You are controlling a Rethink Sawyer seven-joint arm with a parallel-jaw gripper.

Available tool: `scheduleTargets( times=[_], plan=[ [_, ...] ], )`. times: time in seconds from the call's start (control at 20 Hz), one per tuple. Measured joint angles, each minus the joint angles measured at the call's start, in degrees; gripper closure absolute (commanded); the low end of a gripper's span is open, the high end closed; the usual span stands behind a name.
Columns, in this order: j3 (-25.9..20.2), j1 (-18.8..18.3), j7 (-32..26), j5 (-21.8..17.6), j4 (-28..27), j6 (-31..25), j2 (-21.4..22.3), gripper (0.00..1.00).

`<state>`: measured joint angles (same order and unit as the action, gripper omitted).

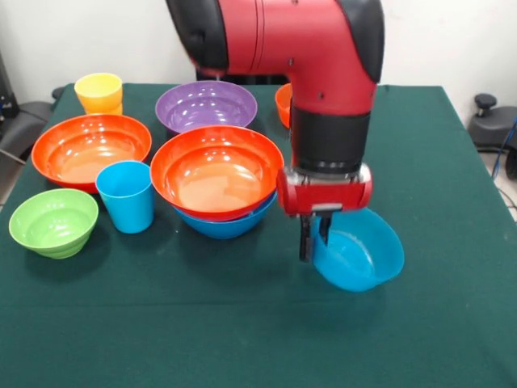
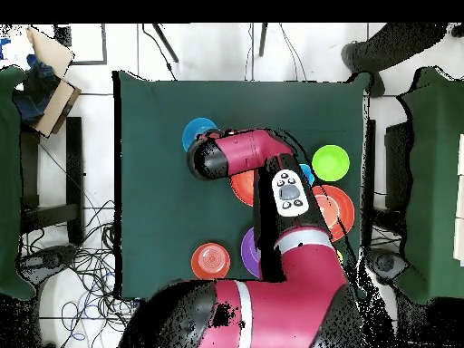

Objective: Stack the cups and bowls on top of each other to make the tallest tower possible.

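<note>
My gripper [image 1: 315, 245] is shut on the near-left rim of a medium blue bowl [image 1: 359, 255], one finger inside and one outside. That bowl hangs tilted, low over the green table [image 1: 258, 339]; the overhead view shows it as the blue bowl [image 2: 198, 134] beside the arm's head. Left of it, a large orange bowl [image 1: 216, 171] sits nested in a large blue bowl [image 1: 230, 225]. A sky-blue cup [image 1: 127, 196] stands upright to their left. The yellow cup [image 1: 98, 93] stands at the far left corner.
A second large orange bowl [image 1: 90, 149] and a lime green bowl [image 1: 53, 222] sit at the left. At the back are a purple bowl [image 1: 206, 107] and a small orange bowl [image 1: 283, 103], the latter half hidden behind the arm. A person's legs [image 2: 372, 54] show beyond the table.
</note>
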<state>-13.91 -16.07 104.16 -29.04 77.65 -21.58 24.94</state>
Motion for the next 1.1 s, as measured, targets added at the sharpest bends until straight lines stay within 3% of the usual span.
scheduleTargets(
  times=[0.6,0.85,1.1],
  plan=[
    [-0.5,-1.5,0.0,7.0,9.0,-8.3,15.2,1.00],
    [-1.6,-3.1,0.0,7.6,9.1,-9.2,17.2,1.00],
    [-5.1,-7.5,0.0,7.5,9.1,-9.2,16.6,1.00]
  ],
)
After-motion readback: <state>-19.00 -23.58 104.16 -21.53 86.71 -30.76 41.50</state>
